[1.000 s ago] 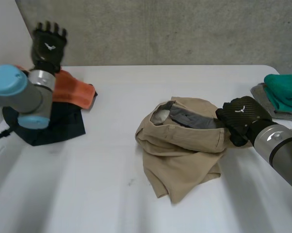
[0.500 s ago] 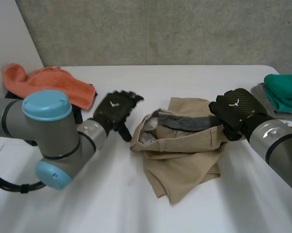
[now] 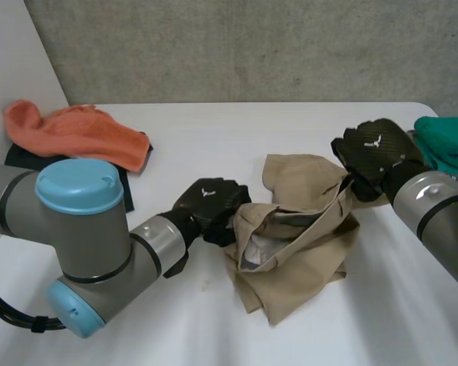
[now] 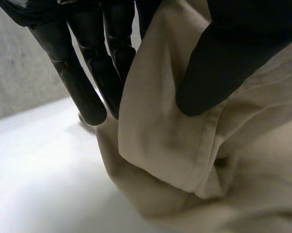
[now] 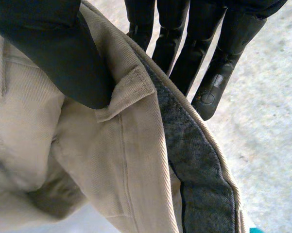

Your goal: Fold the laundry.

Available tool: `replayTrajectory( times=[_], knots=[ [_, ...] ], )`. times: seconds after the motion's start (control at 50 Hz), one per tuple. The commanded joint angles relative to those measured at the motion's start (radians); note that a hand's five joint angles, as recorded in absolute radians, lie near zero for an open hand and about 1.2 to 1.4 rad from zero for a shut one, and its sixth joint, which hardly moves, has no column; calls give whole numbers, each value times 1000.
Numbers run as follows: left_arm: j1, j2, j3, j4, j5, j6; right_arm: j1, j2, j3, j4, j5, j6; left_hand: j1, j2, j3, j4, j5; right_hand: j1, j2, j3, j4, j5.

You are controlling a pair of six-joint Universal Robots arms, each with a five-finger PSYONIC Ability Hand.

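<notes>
Head view: the tan trousers lie bunched up in the middle of the white table. We pinch their left edge with our left hand and the far right waistband with our right hand. We see no neat fold yet, so we think all the folding is left.

The fingers of two black hands, the left hand and the right hand, pinch one crumpled beige fabric garment. Away from the fingers lie one rumpled orange cloth and one folded teal cloth.
</notes>
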Motion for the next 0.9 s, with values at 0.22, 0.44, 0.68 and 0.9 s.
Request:
replayTrajectory(
  times=[0.22, 0.44, 0.68, 0.9],
  knots=[
    [57, 434, 51, 234, -242, 7, -9, -25, -78, -280, 9, 274, 263, 210, 229, 202, 250, 414, 218, 214, 208, 241],
    [-37, 110, 206, 225, -239, 69, 1, 116, -66, -51, 7, 288, 263, 210, 229, 202, 250, 414, 218, 214, 208, 241],
    [-146, -110, 257, 157, -198, 93, -100, 299, -113, -3, 66, 34, -811, -864, -845, -872, -824, -807, -1004, -1008, -1014, -981],
    [27, 199, 47, 126, -233, 142, -114, 114, -116, -15, 113, -11, -817, -870, -851, -878, -830, -807, -1004, -1008, -1014, -981]
  ],
)
